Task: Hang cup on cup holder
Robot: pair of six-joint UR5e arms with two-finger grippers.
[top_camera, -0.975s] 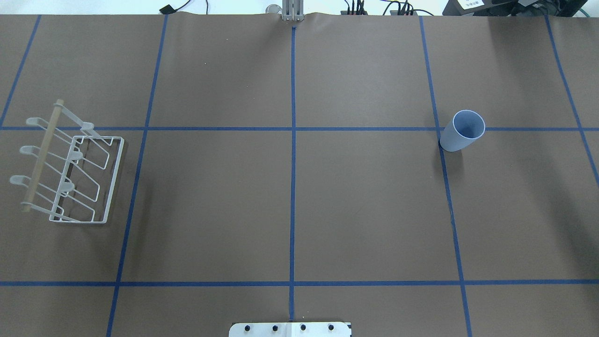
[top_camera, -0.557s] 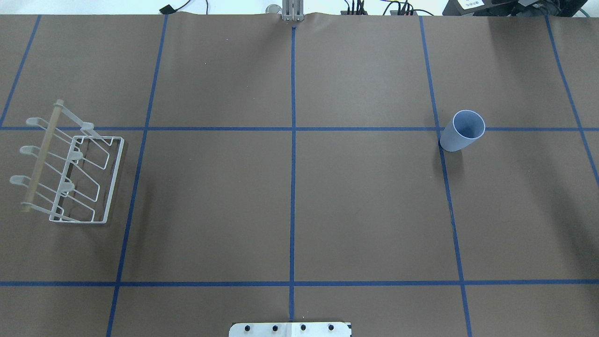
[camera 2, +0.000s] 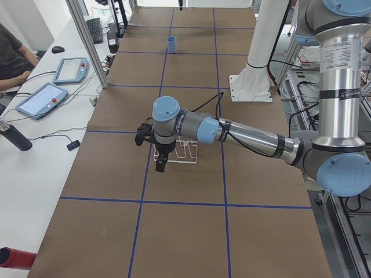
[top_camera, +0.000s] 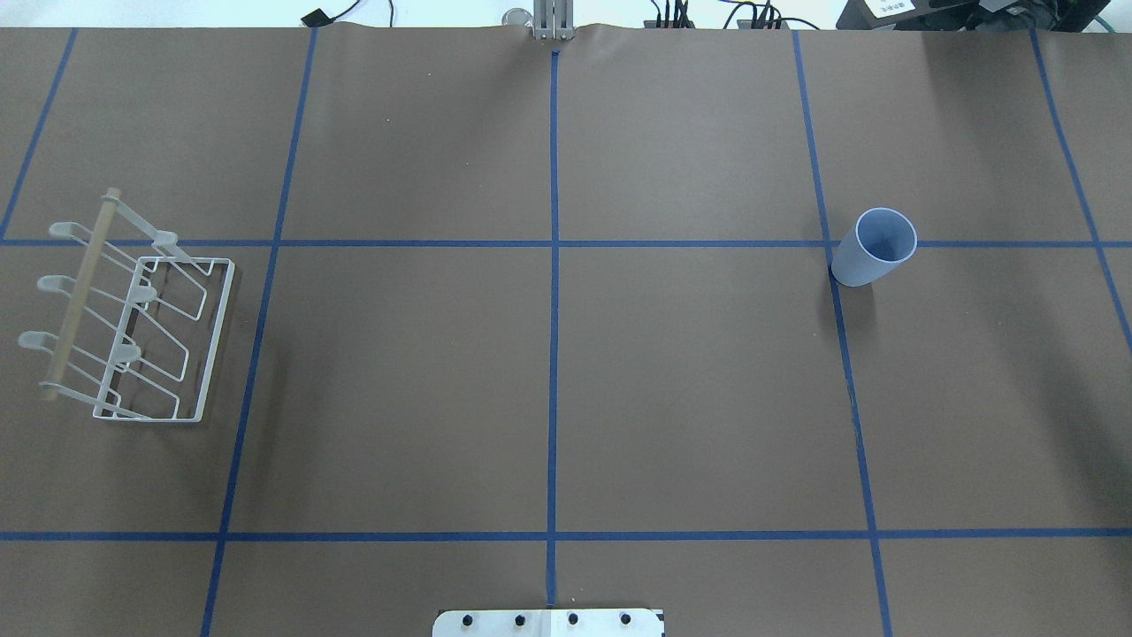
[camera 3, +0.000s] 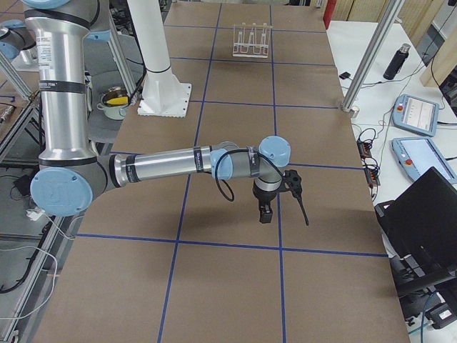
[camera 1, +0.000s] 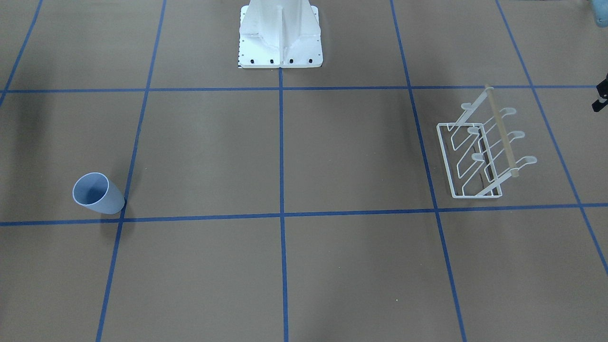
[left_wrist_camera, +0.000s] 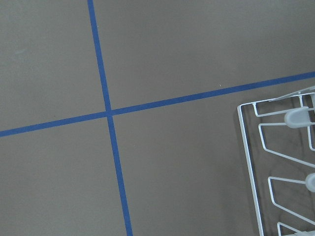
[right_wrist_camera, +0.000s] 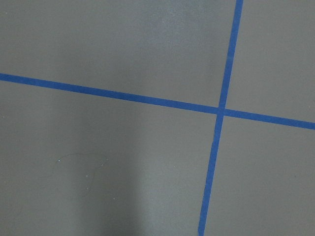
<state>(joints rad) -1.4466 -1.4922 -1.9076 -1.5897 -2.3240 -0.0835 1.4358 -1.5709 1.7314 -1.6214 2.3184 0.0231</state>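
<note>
Nothing has moved since a second ago. Front-facing view: the cup (camera 1: 98, 194) stands mouth up on the tabletop (camera 1: 332, 156), well apart from the cup holder (camera 1: 503, 137). Overhead view: both sit likewise. Left side view: the left gripper (camera 2: 161, 164) hangs near the cup holder. Right side view: the right gripper (camera 3: 265, 212) hangs far from it. Whether either gripper is wide or narrow, I cannot tell.

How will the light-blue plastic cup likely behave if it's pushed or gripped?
The light-blue plastic tumbler looks empty and thin-walled, so it is probably light. Standing mouth-up on its narrower base, it might tip under a high push. Round, tapered and handleless, it would likely roll in a curve once down.
</note>
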